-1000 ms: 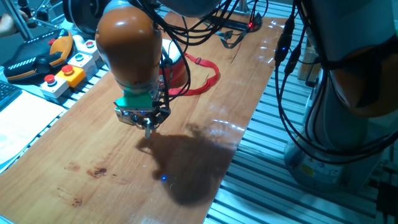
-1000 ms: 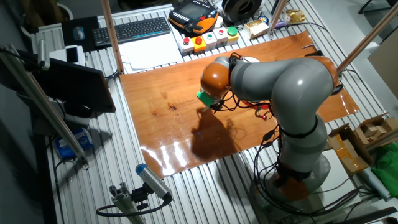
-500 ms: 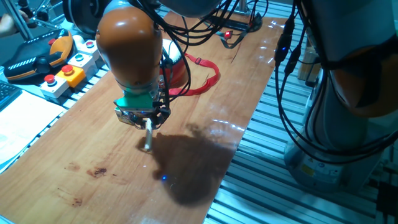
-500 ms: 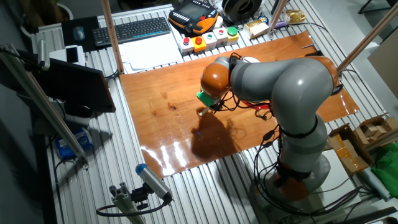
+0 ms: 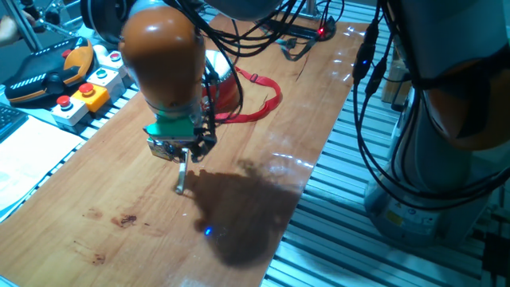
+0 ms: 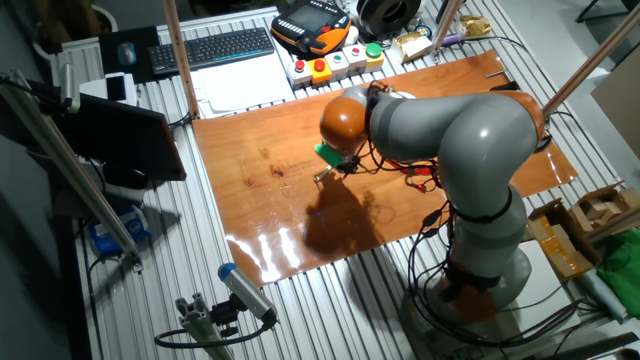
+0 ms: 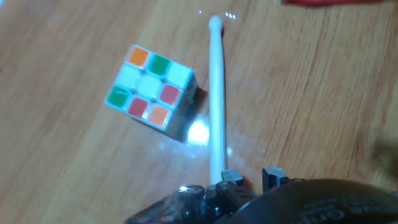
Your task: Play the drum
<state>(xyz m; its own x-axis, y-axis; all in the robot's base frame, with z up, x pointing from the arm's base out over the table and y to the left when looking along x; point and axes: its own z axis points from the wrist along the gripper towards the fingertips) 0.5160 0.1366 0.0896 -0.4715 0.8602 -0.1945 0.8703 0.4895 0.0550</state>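
Drum [image 5: 223, 89] sits behind our claw [image 5: 183, 156], mostly hidden by the arm. We pinch a pale drumstick [image 7: 216, 99] at its butt so its tip hangs free to strike, angled down over the tabletop [image 5: 263, 119], beside a multicoloured cube [image 7: 153, 91].

a kuka arm's orange wrist joint [image 5: 162, 49] hangs over a wooden table [image 5: 263, 135], its gripper [image 5: 182, 154] closed on a pale drumstick [image 5: 182, 177] that slants down to the boards, its tip at or just above the surface. behind the arm, partly hidden, sits the red drum [image 5: 223, 86], its red strap [image 5: 263, 100] looped out across the wood. a dark shadow [image 5: 239, 211] spreads below the gripper. at the left edge stand a box of coloured push buttons [image 5: 89, 89] and an orange-and-black teach pendant [image 5: 48, 73].
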